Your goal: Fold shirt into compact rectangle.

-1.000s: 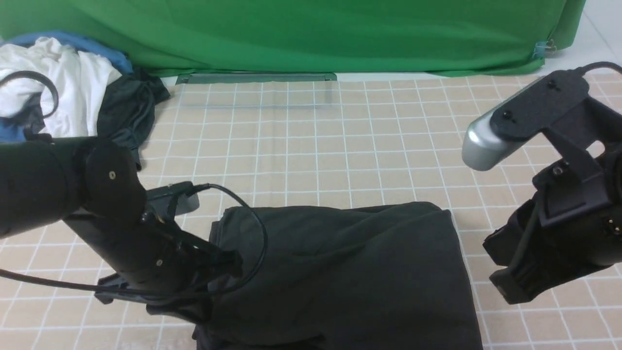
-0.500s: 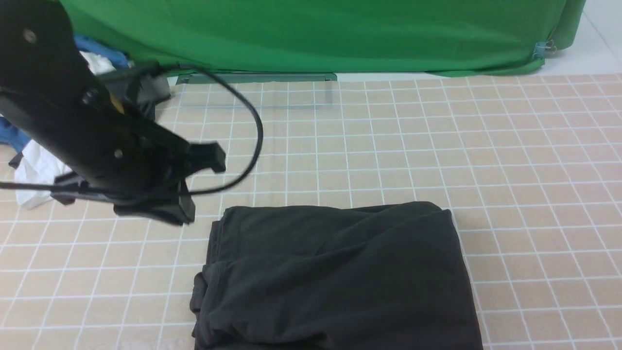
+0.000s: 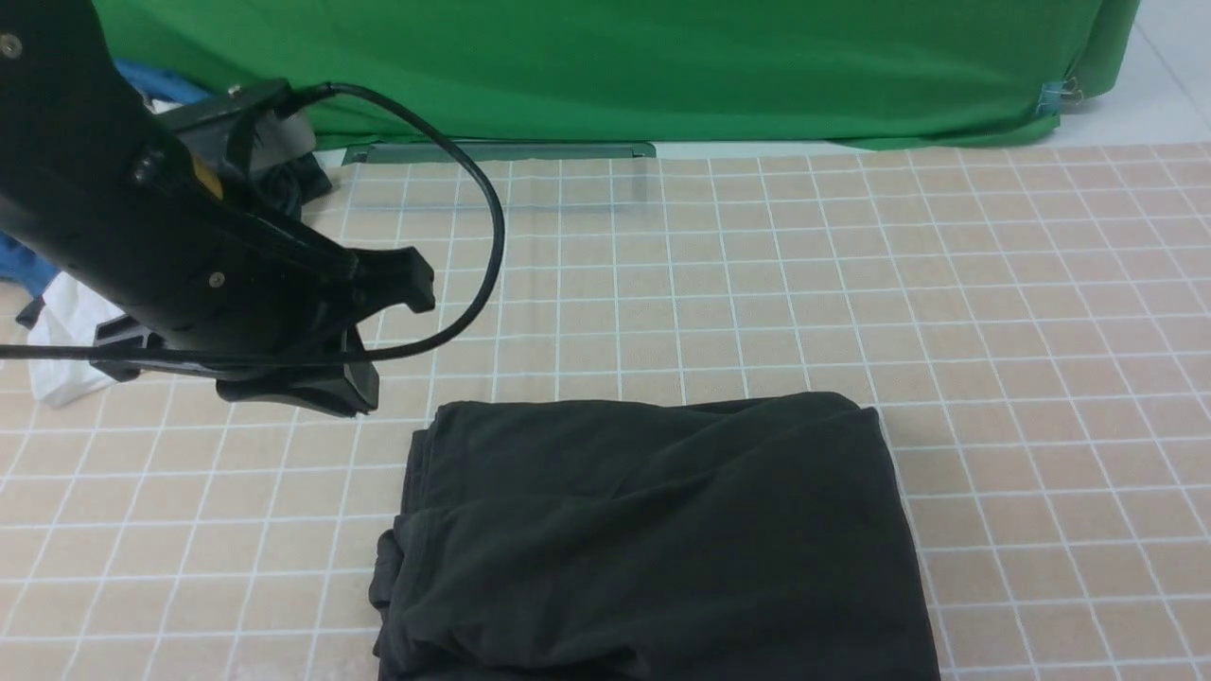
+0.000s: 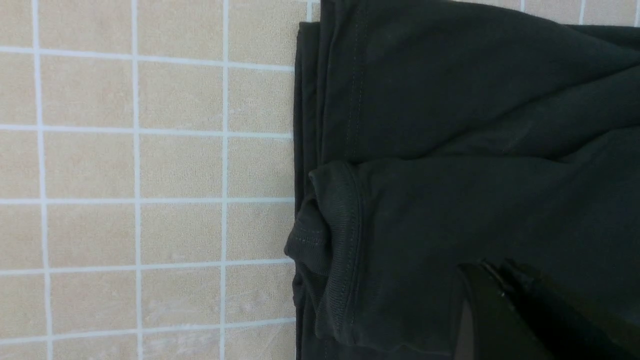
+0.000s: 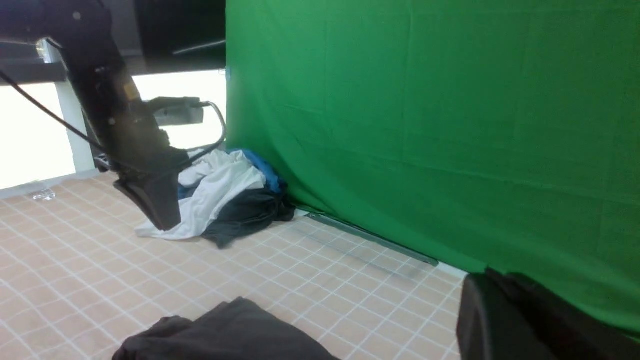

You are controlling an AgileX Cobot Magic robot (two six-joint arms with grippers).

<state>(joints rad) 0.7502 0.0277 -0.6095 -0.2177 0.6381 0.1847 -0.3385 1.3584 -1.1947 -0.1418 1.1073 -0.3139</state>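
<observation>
— What is getting cut off in the front view?

— The shirt (image 3: 653, 539) is running off the bottom edge, so its near side is not showing. The left arm is covering most of the clothes pile (image 3: 66, 331).

— And the tools?

— The left tool (image 4: 505, 315) is showing large at the upper left; the right tool (image 5: 530, 320) is out of the frame.

Your left arm (image 3: 180, 255) has lifted off the shirt (image 3: 653, 539) and now hangs above the bench to its left, its closed fingers (image 3: 364, 378) clear of the cloth. With it gone, the shirt's left edge and folded collar lie uncovered. Your right arm has pulled out of the front view altogether. In the last half second the left arm rose only slightly.
</observation>
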